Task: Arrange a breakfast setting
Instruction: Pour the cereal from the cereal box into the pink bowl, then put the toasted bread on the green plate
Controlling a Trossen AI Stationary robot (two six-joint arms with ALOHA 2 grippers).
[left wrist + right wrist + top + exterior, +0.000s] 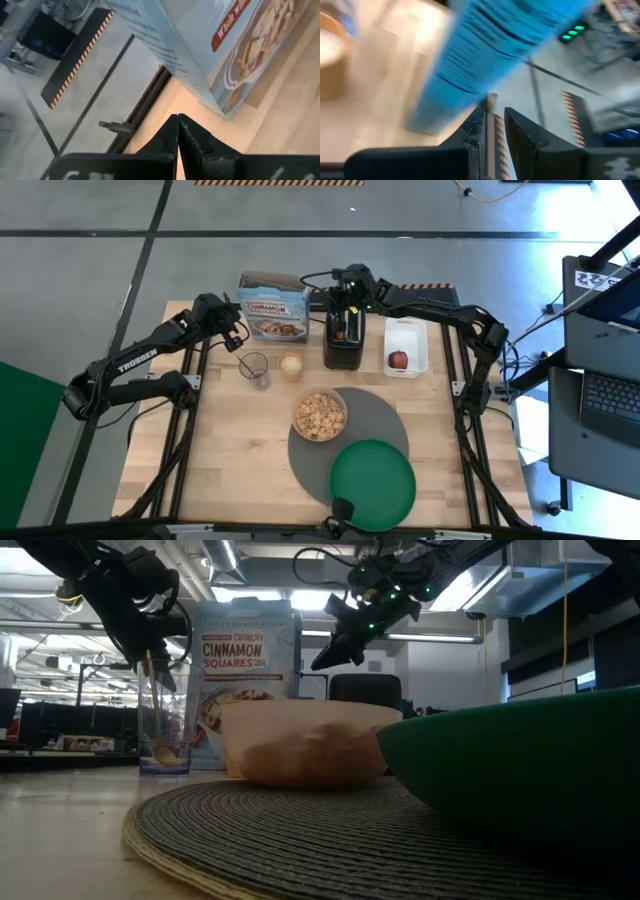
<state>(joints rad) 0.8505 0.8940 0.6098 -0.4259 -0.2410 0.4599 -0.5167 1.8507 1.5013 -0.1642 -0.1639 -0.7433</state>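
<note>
Breakfast setting, left to right, seen from above.

My left gripper [177, 120] hangs at the far left of the table, just beside the left edge of the cereal box [274, 306]. Its jaws are clenched tip to tip, with nothing between them.

Next comes a clear glass [256, 372] with the small spoon [249, 364] standing in it. A tan cup [291, 366] sits just beside the glass. Both stand in front of the box, off the placemat.

The grey placemat [385, 418] lies at centre front. The pinkish bowl [319, 415], filled with cereal, rests on its left part. The green plate [373, 484] overlaps its near edge and holds nothing.

The black toaster [343, 340] stands behind the mat. My right gripper [493, 114] hovers above its far end, jaws released to a narrow gap. I see nothing gripped there. I cannot make out the bagel.

The white tray [418, 340] is just right of the toaster, and the red apple [398, 360] lies in it.
</note>
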